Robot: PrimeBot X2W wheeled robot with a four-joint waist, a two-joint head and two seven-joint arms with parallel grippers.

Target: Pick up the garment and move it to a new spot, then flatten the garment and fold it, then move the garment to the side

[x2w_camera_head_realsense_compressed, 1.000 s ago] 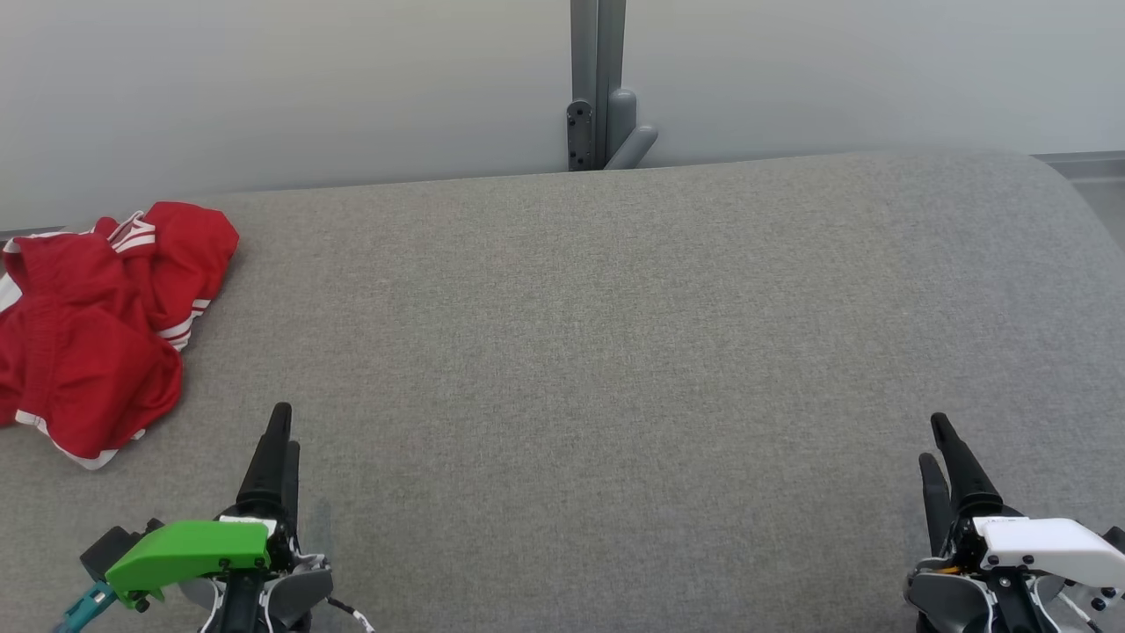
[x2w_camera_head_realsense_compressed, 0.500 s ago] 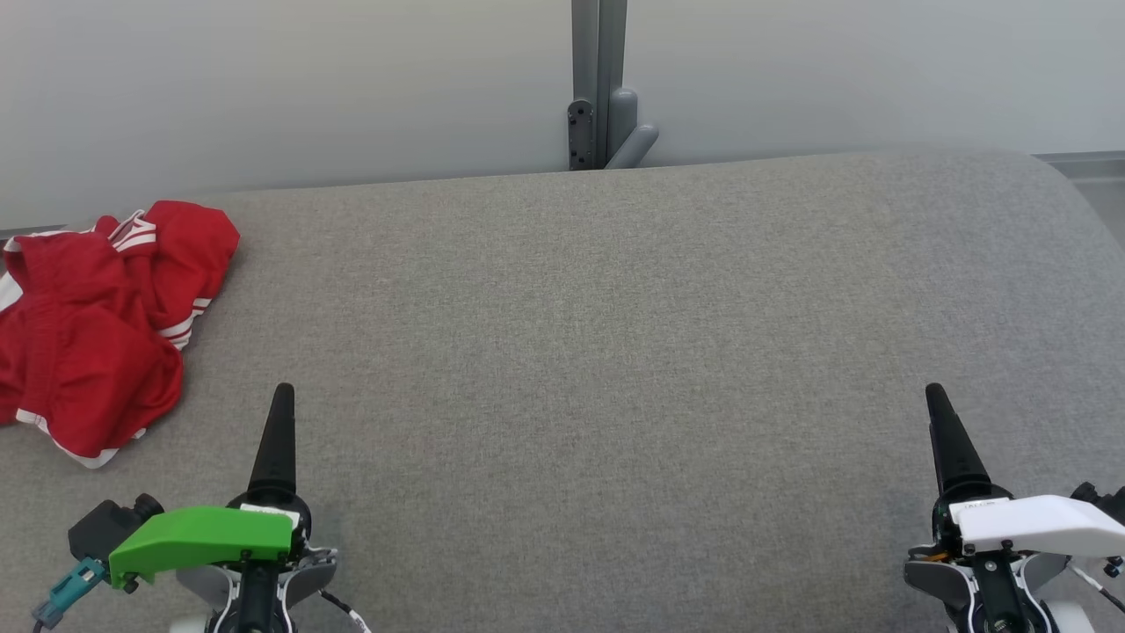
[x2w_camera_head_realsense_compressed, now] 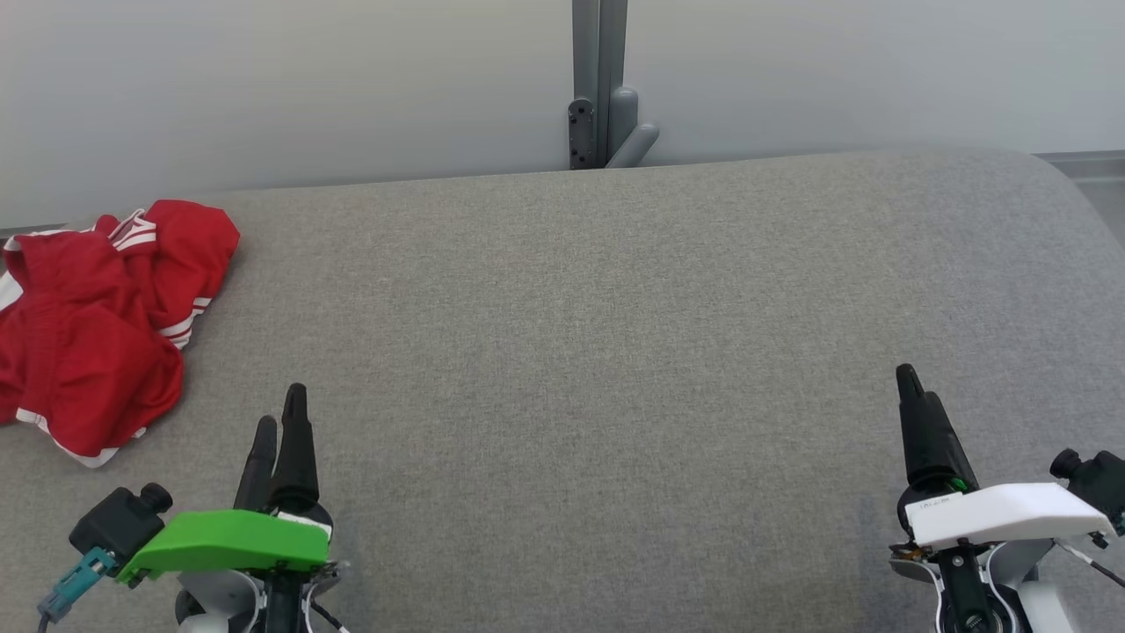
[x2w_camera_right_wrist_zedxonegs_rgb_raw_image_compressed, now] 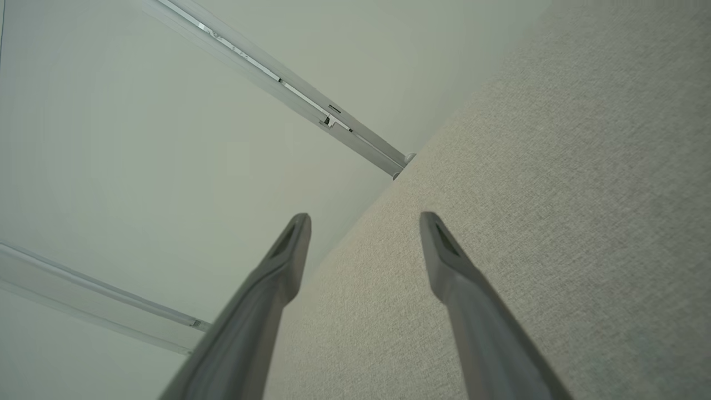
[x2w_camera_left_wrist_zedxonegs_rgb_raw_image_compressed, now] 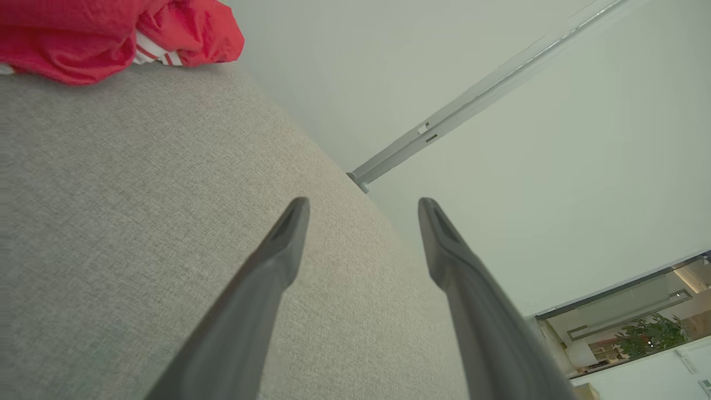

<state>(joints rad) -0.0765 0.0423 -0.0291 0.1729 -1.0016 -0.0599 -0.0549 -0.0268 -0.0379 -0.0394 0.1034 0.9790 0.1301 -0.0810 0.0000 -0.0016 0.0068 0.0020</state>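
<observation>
The garment (x2w_camera_head_realsense_compressed: 97, 325) is cut off by the left edge of the head view, so its full outline cannot be made out. It is seen as a crumpled red heap with white stripes and white trim. It is laid at the far left of the grey fabric surface (x2w_camera_head_realsense_compressed: 615, 352), well apart from both grippers. One finger of the right gripper (x2w_camera_head_realsense_compressed: 910, 378) is hidden behind the other there. In the wrist views, the fingers of the left gripper (x2w_camera_left_wrist_zedxonegs_rgb_raw_image_compressed: 361, 205) and the right gripper are shown spread apart, and nothing is clasped.

— What's the table cover (x2w_camera_head_realsense_compressed: 615, 308) like?
— I see grey woven cloth, matt and slightly coarse. The garment (x2w_camera_head_realsense_compressed: 88, 325), at the left edge of the frame, is thin red fabric, faintly shiny.
— And the fingers (x2w_camera_left_wrist_zedxonegs_rgb_raw_image_compressed: 266, 289)?
— Smooth, matt, dark. Plastic, I'd say.
</observation>
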